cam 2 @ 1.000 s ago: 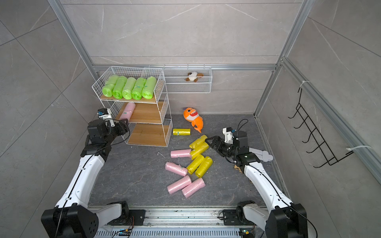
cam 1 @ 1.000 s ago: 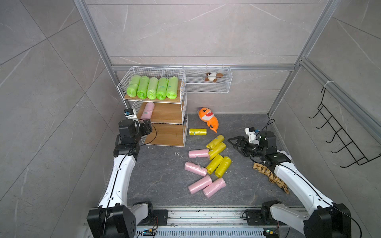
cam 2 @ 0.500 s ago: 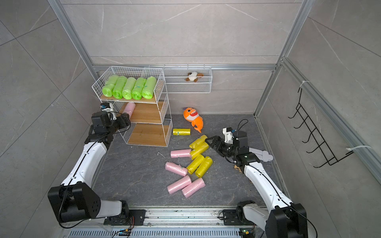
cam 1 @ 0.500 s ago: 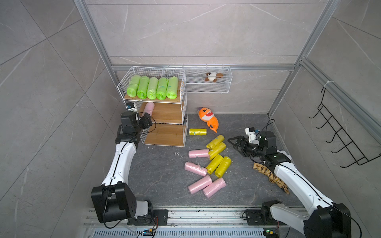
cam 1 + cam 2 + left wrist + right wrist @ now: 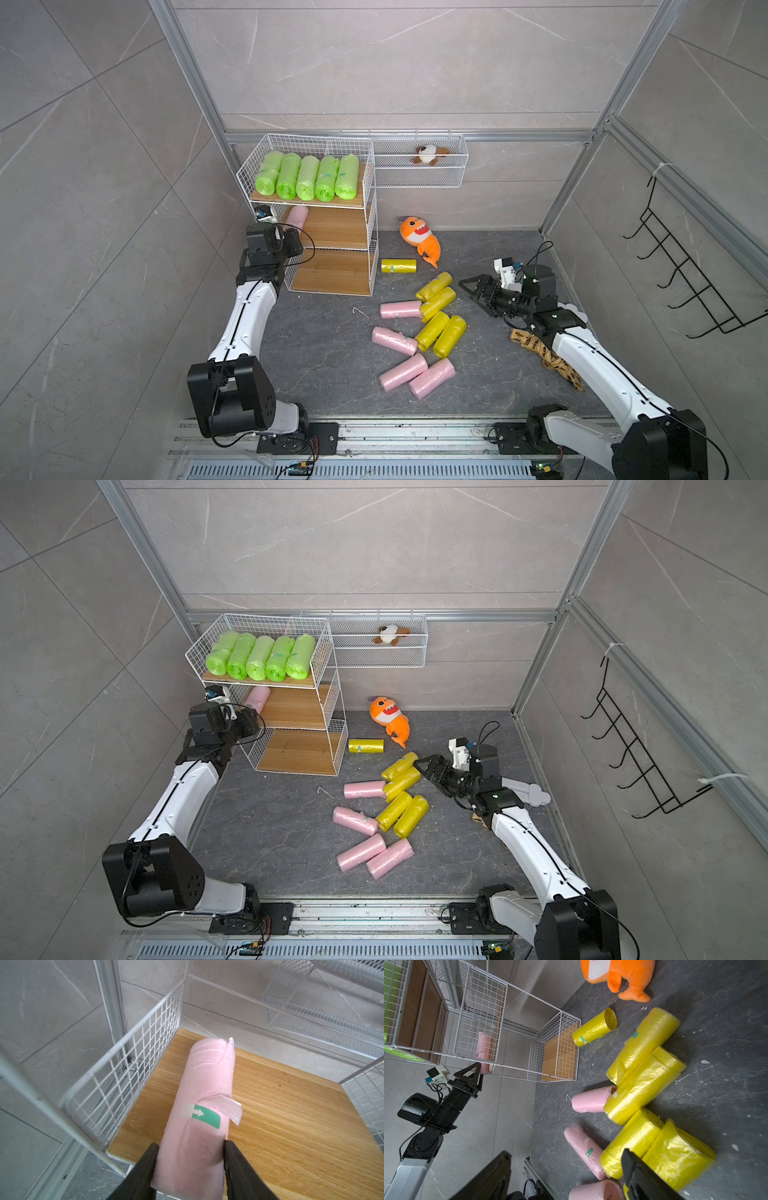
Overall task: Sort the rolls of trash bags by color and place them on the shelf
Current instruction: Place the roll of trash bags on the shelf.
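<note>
Clamping the near end of a pink roll [image 5: 203,1093], the left pincer [image 5: 190,1145] has its two fingers pressed against the roll's sides. That roll lies on the middle board [image 5: 280,1115] of the shelf [image 5: 332,272] at the far left, along the board's left side just beside the wire wall. Five green rolls [image 5: 307,176] lie side by side on the top board. The right pincer [image 5: 468,291] hangs with its fingers wide apart and nothing between them, just right of four clustered yellow rolls [image 5: 436,305] on the bench [image 5: 324,353]. A fifth yellow roll [image 5: 398,266] lies alone near the shelf's foot. Four pink rolls [image 5: 394,340] lie left of and nearer than the cluster. An orange plush shark [image 5: 417,239] lies farther back.
</note>
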Robot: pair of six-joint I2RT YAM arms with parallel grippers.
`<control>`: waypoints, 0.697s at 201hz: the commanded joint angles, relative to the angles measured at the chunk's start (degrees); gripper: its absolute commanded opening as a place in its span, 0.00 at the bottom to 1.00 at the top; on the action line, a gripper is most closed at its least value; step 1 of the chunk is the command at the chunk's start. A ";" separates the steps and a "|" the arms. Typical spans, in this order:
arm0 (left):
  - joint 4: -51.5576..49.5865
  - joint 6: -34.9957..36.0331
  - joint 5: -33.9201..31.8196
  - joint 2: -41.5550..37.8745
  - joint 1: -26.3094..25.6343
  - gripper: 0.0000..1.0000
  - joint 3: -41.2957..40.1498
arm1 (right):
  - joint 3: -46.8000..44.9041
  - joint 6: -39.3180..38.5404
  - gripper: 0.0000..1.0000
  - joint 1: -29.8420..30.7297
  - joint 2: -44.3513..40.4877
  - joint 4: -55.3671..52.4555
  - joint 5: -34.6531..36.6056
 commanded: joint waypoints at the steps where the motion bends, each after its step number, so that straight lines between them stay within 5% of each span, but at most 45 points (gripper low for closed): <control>1: 2.46 0.29 -3.89 0.18 0.88 0.50 1.75 | -0.72 0.28 0.87 -0.12 0.54 1.08 -0.96; 67: 1.13 1.89 -5.15 3.07 1.42 0.64 5.88 | -0.79 0.48 0.87 -0.23 0.64 1.15 -1.27; 140: 0.81 -4.29 0.94 -9.15 1.42 0.80 -1.53 | -0.14 -2.09 0.87 0.67 1.64 -3.82 -0.04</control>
